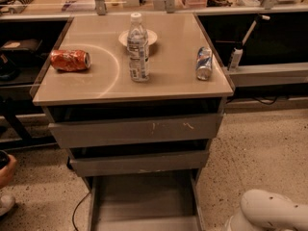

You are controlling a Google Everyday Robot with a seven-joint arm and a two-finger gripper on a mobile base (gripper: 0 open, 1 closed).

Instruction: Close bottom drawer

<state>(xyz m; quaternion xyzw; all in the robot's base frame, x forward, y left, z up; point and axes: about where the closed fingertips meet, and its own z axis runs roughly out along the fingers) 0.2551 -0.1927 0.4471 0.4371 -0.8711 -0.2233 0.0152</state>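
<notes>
The bottom drawer (144, 201) is pulled far out at the foot of the grey cabinet, its flat grey inside bare, its low front panel at the lower frame edge. Above it sit the mid-width drawer (139, 162) and the widest drawer (137, 130) with whitish scratches, both pulled out a little. Only the white rounded arm (272, 211) shows at the lower right, right of the bottom drawer. The gripper is out of view.
On the cabinet top (168, 81) stand a water bottle (138, 47) and a white dish (151, 35); a red can (70, 60) lies on its side and a blue-silver can (204, 63) stands upright. A black cable (79, 211) lies on the speckled floor left. A person's hand and shoe (6, 177) are at the left edge.
</notes>
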